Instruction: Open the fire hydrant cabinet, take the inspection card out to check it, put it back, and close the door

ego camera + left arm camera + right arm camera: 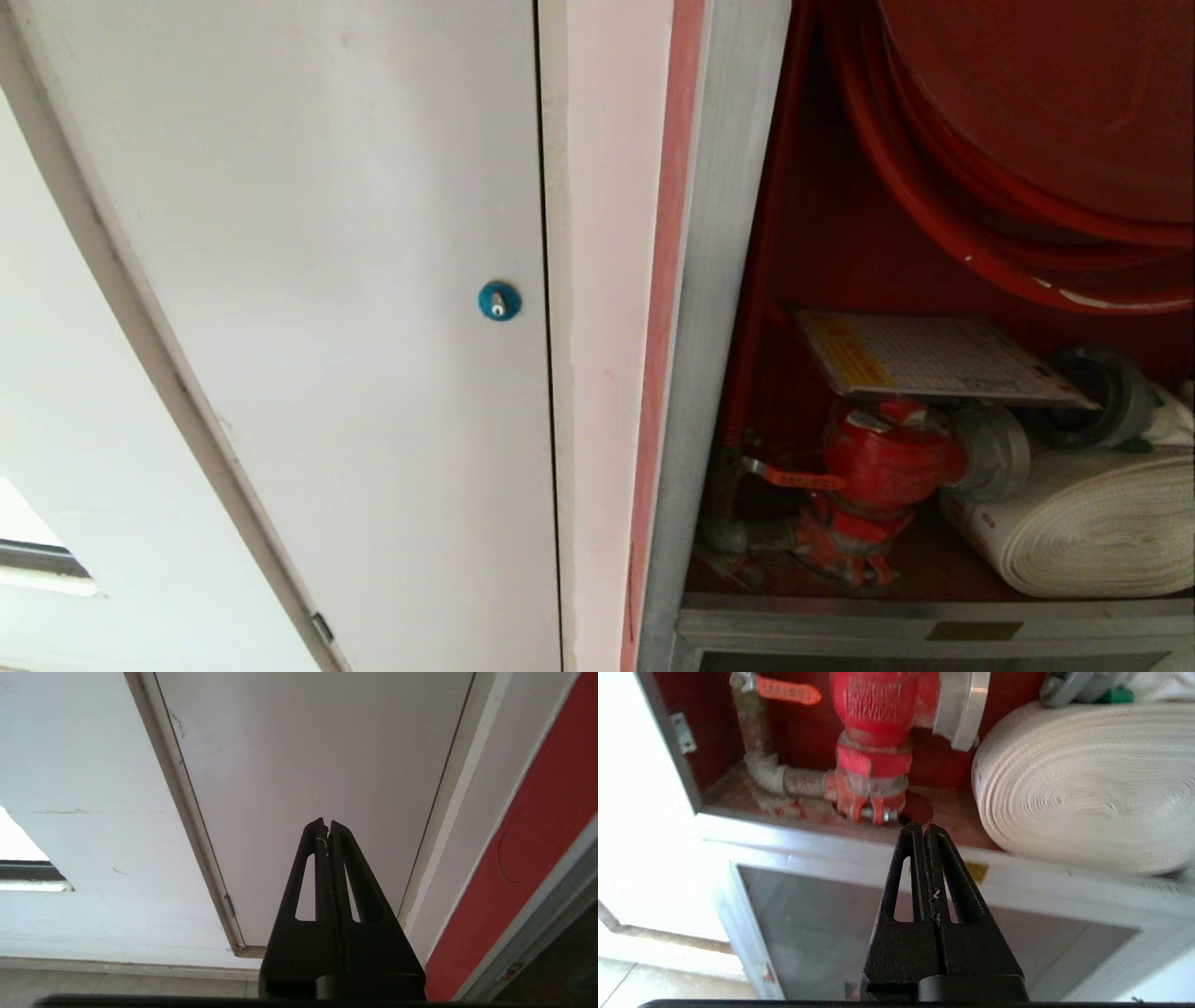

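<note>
The fire hydrant cabinet (709, 308) stands open at the right of the head view, its red interior exposed. Its tinted glass door is out of view. The inspection card (934, 359), a white gridded sheet with a yellow band, lies flat on top of the red valve (887, 467). A red hose reel (1027, 121) hangs above and a white rolled hose (1092, 523) lies to the right. My right gripper (923, 826) is shut and empty, low in front of the cabinet's sill (859, 842), below the valve (873, 728) and hose (1083, 784). My left gripper (325, 822) is shut and empty, facing the white panel (308, 756).
A plain white panel (355, 280) with a blue round lock (499, 301) fills the wall left of the cabinet. A smaller lower glass panel (822, 924) sits under the sill. A red strip (528, 858) edges the cabinet frame. Pale floor tiles (117, 987) lie below.
</note>
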`<state>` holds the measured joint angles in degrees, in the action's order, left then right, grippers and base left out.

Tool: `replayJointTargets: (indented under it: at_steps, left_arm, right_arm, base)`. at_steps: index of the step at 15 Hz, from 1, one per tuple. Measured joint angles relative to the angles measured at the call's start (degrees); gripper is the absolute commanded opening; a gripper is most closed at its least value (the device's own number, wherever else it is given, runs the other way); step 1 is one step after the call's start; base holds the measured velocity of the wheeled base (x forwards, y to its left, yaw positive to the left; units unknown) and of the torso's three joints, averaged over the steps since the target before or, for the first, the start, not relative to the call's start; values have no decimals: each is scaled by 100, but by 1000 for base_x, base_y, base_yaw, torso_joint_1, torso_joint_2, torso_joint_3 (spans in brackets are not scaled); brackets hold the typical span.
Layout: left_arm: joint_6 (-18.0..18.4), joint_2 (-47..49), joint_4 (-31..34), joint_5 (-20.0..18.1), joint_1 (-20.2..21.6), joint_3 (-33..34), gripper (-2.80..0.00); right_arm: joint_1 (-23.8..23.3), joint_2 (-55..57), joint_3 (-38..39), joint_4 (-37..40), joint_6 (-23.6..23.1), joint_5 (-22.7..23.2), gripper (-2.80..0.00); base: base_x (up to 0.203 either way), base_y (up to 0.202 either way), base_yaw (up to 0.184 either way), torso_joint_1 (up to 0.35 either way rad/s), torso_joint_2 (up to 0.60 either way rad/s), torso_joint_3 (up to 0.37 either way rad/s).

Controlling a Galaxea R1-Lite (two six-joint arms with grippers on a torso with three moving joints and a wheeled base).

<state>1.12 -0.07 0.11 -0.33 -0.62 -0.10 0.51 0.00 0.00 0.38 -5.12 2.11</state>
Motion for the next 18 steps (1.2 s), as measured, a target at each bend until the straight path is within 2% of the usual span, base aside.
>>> replayJointTargets:
  at_steps: [18]
  left_arm:
    - [2, 0, -4, -2, 0, 0, -280]
  right_arm:
    - [1, 0, 0, -2, 24, -2, -280]
  base:
    - [-196, 0, 1, 1, 3, 3]
